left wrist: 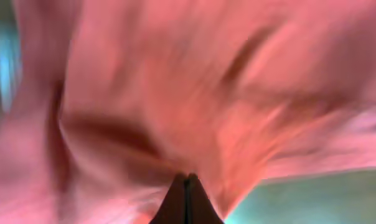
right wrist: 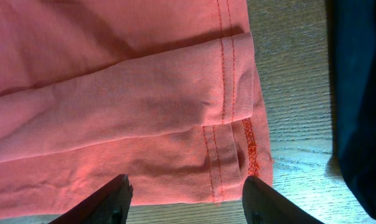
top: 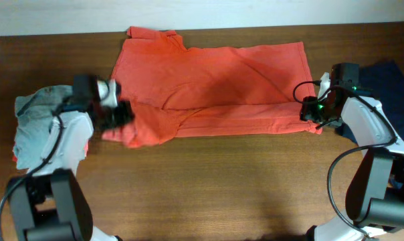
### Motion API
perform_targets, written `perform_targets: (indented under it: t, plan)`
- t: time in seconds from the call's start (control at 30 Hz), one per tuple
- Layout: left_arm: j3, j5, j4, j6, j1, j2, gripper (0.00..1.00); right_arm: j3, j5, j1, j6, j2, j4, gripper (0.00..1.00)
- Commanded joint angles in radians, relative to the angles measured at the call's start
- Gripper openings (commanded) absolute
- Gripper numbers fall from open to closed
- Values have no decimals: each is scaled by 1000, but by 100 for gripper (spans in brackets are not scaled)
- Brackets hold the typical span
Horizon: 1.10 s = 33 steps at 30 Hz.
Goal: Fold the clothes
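Note:
The orange-red T-shirt (top: 215, 80) lies spread across the far middle of the table, its near long edge folded over. No lettering shows. My left gripper (top: 120, 115) is shut on the shirt's bunched left end; the blurred left wrist view is filled with orange cloth (left wrist: 175, 93) around the closed fingers (left wrist: 187, 180). My right gripper (top: 312, 112) is open just above the shirt's right hem corner (right wrist: 231, 155), fingers (right wrist: 187, 186) on either side of it, holding nothing. A navy shirt (top: 389, 87) lies to the right and shows in the right wrist view (right wrist: 362, 93). A light grey shirt (top: 35, 127) lies at the left.
The wooden table (top: 215, 187) runs wide in front of the shirt. A bit of orange cloth (top: 16, 158) peeks from under the grey shirt. The table's far edge meets a white surface (top: 55, 17) at the back.

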<state>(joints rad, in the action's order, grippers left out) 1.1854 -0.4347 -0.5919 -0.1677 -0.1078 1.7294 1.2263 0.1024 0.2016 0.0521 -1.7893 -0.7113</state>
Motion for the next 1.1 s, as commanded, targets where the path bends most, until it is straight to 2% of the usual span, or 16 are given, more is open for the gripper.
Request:
perform_targets:
  t: [0.0, 0.07, 0.1, 0.13, 0.23, 0.27, 0.3, 0.5, 0.7, 0.8, 0.9, 1.07]
  plan:
    - [118, -81, 145, -24, -3, -77, 0, 0, -13, -4, 5, -3, -3, 62]
    - [123, -37, 268, -61, -3, -75, 1, 0, -13, -4, 5, -3, -4, 62]
    - [123, -8, 315, -78, -3, -72, 5, 0, -13, -4, 5, -3, -4, 62]
    - [123, 23, 351, -91, -1, -67, 19, 0, -13, -4, 5, -3, -5, 62]
    - [123, 39, 378, -94, 10, -51, 55, 0, -13, -4, 5, -3, -10, 62]
    - [123, 39, 364, -94, 15, -46, 63, 0, -13, -4, 5, -3, -10, 62]
    - [123, 39, 339, -93, 21, -42, 66, 0, -13, -4, 5, -3, -10, 62]
    - [122, 60, 116, -54, 34, -33, 68, 0, -13, -4, 5, -3, -10, 62]
    - [122, 236, -79, -51, 34, -25, 68, 0, -13, -4, 5, -3, -10, 62]
    - [120, 310, -109, -45, 34, 1, 65, 0, -14, -4, 5, -3, -9, 62]
    - [120, 309, -100, -38, 38, 69, 57, 0, -44, -4, 5, -3, -7, 62]
    - [120, 301, -98, -13, 54, 174, 55, 0, -89, -4, 3, -3, -7, 62]
